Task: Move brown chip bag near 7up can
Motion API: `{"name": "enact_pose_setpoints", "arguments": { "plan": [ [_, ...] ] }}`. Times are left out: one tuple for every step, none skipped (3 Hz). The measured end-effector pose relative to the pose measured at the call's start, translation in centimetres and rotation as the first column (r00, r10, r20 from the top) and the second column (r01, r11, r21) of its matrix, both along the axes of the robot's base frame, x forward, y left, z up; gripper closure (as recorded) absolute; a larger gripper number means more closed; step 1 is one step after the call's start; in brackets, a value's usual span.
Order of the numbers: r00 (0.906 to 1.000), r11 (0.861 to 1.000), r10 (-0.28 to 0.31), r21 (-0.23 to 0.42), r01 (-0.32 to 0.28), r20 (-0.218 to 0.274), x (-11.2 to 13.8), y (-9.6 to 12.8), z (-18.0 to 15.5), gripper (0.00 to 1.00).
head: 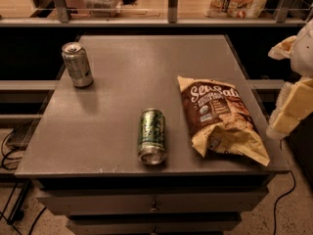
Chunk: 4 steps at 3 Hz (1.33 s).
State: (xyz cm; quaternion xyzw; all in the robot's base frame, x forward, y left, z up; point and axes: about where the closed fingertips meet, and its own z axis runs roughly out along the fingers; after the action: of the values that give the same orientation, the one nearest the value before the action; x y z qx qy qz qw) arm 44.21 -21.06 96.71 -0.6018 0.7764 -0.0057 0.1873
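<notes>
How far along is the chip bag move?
Nothing looks done: the brown chip bag lies on the table's right side, far from the upright 7up can at back left. In hand: the tool hangs just right of the bag. Left: grasp, carry, set down.

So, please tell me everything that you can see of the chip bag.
The chip bag is crinkled, dark brown and cream-yellow, with white "Sea Salt" lettering, foil-like. It lies flat, face up, on the table's right front part, its near end creased. The lying green can is to its left, apart. The pincer hangs beside it past the table's right edge, apparently not touching.
</notes>
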Motion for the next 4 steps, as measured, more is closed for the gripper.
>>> {"name": "enact_pose_setpoints", "arguments": {
  "plan": [
    [0.9998, 0.993, 0.018, 0.115, -0.019, 0.011, 0.5, 1.9, -2.4, 0.0],
    [0.9999, 0.983, 0.011, 0.183, -0.012, 0.002, 1.2, 3.3, -5.5, 0.0],
    [0.9992, 0.976, 0.004, 0.216, 0.004, -0.039, 2.0, 4.4, -8.8, 0.18],
    [0.9984, 0.976, 0.009, 0.219, 0.004, -0.055, 2.4, 5.2, -10.2, 0.42]
  ]
}}
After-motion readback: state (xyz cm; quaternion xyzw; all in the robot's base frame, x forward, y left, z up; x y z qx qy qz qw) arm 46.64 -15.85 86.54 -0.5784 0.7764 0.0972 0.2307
